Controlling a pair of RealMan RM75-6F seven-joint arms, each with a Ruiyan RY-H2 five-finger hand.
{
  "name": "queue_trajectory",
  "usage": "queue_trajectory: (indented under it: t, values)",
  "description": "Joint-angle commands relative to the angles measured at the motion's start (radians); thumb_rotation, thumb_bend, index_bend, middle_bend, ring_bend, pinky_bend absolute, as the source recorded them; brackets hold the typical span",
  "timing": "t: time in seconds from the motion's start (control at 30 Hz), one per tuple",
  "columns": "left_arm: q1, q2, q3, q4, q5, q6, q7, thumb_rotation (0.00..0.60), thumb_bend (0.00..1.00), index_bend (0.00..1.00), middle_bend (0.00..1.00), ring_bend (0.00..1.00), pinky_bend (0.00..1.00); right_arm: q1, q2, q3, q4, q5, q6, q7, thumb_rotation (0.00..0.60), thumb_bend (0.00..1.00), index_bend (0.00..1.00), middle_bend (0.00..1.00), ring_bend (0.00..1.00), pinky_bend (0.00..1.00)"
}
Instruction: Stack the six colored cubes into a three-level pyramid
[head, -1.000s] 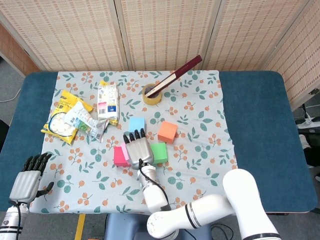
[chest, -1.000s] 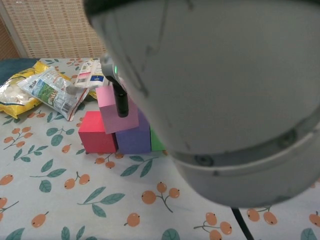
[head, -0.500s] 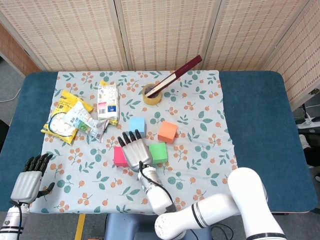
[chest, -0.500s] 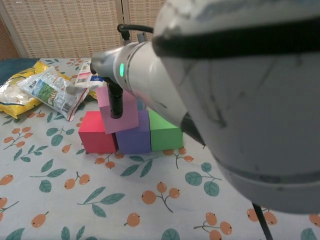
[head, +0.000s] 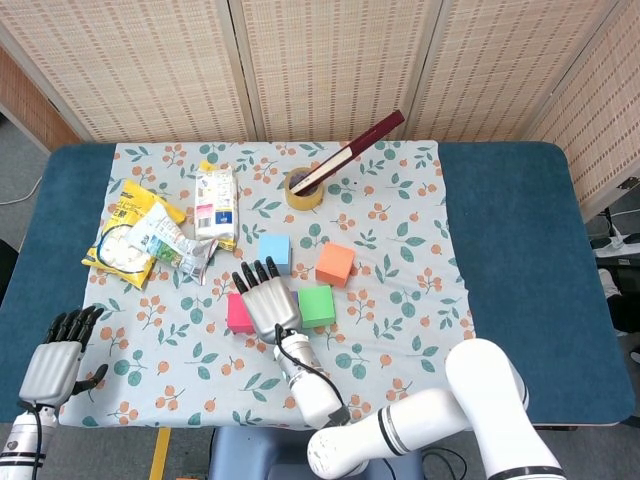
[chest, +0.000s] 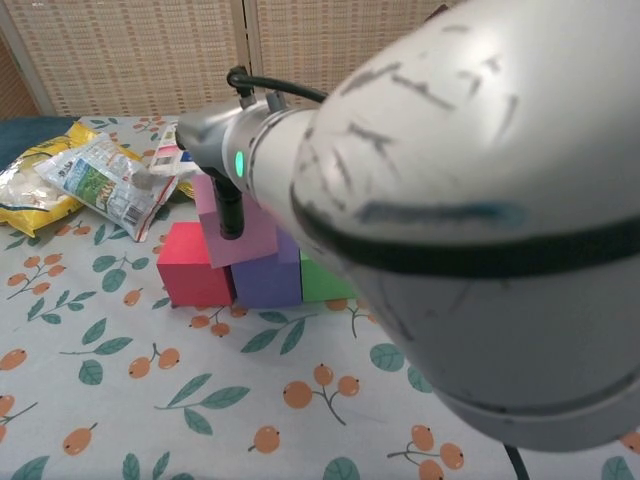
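Chest view: a tilted pink cube (chest: 237, 224) rests under the right hand (head: 264, 303) on the red cube (chest: 194, 277) and purple cube (chest: 268, 278), while the left hand (head: 57, 356) is kept apart, empty, at the desk's near-left corner.

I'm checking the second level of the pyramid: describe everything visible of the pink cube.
The pink cube looks like matte foam with plain faces. In the chest view it sits tilted on top of the red cube and purple cube, leaning left, with the right hand over it and a dark finger across its front. The head view hides it.
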Motion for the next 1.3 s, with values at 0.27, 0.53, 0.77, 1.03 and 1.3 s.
queue_trajectory:
  t: [0.27,0.53,0.77,1.03,1.3]
  values:
    - [-0.002,0.002,-0.002,0.0,-0.009,-0.007,0.003,0.6,0.31,0.0,0.04,0.0,0.05,-0.007,-0.053,-0.008,0.07,-0.066,-0.011,0.052,0.6,0.18,0.0,0.0,0.0,0.0]
    - [0.0,0.008,-0.004,-0.003,-0.008,-0.001,-0.007,0.6,0.31,0.0,0.04,0.0,0.05,-0.005,-0.071,0.03,0.079,-0.028,-0.018,0.043,0.6,0.18,0.0,0.0,0.0,0.0]
    - [0.001,0.011,-0.003,-0.005,-0.005,0.001,-0.012,0.6,0.31,0.0,0.04,0.0,0.05,0.003,-0.097,0.036,0.102,-0.048,-0.006,0.042,0.6,0.18,0.0,0.0,0.0,0.0]
    - [0.001,0.013,-0.003,-0.006,-0.003,0.002,-0.014,0.6,0.31,0.0,0.04,0.0,0.05,0.001,-0.084,0.035,0.082,-0.024,0.01,-0.011,0.6,0.18,0.0,0.0,0.0,0.0]
    - [0.001,0.01,-0.003,-0.005,-0.007,-0.001,-0.008,0.6,0.31,0.0,0.04,0.0,0.05,0.001,-0.102,0.032,0.123,-0.056,0.0,0.003,0.6,0.18,0.0,0.0,0.0,0.0]
